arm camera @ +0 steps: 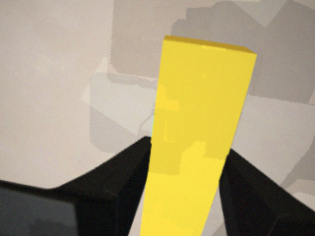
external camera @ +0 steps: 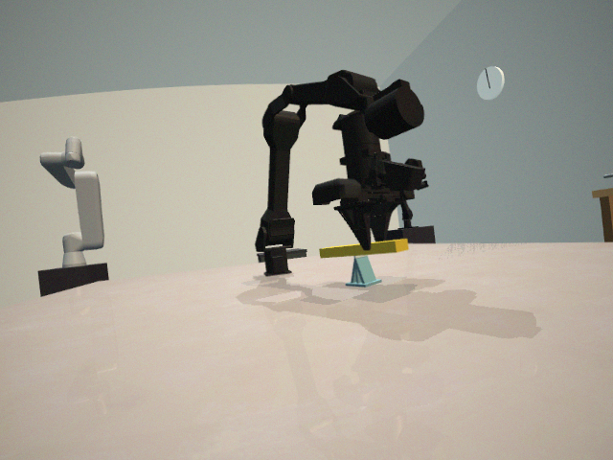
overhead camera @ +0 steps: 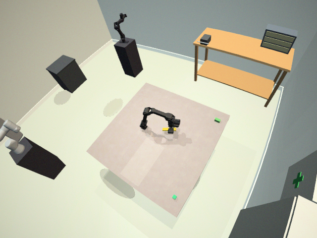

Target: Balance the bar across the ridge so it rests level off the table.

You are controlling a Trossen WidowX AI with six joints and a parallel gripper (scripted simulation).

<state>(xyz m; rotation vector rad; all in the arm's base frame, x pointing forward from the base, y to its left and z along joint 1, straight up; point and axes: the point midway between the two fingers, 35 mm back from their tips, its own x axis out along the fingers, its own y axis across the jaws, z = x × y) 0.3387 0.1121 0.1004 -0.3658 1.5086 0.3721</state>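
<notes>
Above the pinkish tabletop (overhead camera: 123,143) (external camera: 197,371) (arm camera: 44,123), the black WidowX arm (overhead camera: 160,112) (external camera: 280,168) arches over and points its gripper (overhead camera: 170,128) (external camera: 374,243) (arm camera: 186,150) downward. Its two fingers grasp the yellow bar (overhead camera: 165,129) (external camera: 341,250) (arm camera: 199,113), pressing on its long sides, one on each. Both ends of the bar stand clear of the table, and it lies crosswise over the teal ridge (external camera: 365,272), a small wedge-shaped stand on a flat foot. The ridge's top is right at the bar's underside (whether the two truly touch, I cannot tell). From the exterior view the bar looks close to level.

Well apart from the arm, near the table's edges, lie two small green blocks: one (overhead camera: 217,120) near a corner on the wooden workbench's side, the other (overhead camera: 174,197) near the next corner, away from the workbench. Beyond the tabletop stand the wooden workbench (overhead camera: 237,49), with a drawer cabinet (overhead camera: 278,39) on top, and a pale robot arm (overhead camera: 16,146) (external camera: 89,213) on a dark pedestal (overhead camera: 38,158) (external camera: 74,279).
</notes>
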